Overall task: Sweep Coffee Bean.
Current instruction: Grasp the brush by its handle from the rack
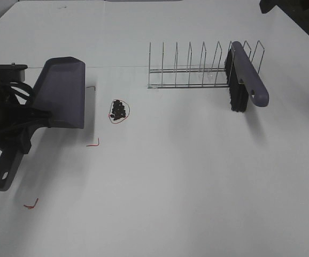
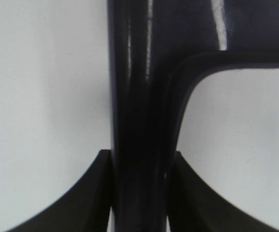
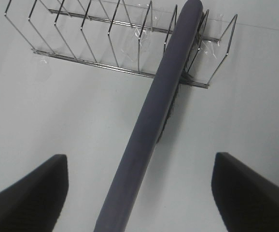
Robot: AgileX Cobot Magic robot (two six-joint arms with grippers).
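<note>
A small heap of dark coffee beans [image 1: 117, 110] lies on the white table inside a thin red wire loop. The grey dustpan [image 1: 63, 91] lies to their left, mouth towards the beans. My left gripper [image 2: 139, 193] is shut on the dustpan's handle [image 2: 139, 121], seen from above at the left edge [image 1: 23, 120]. A grey brush [image 1: 248, 72] with black bristles stands in the right end of a wire rack [image 1: 192, 69]. My right gripper [image 3: 142, 193] is open, its fingers [image 3: 28, 193] spread on both sides above the brush handle [image 3: 154, 111], not touching it.
Short red wire pieces lie by the dustpan's mouth [image 1: 93, 88], below it [image 1: 93, 143] and at the front left [image 1: 31, 204]. The right arm's dark body [image 1: 293, 10] shows at the top right corner. The wire rack [image 3: 105, 43] is taped to the table.
</note>
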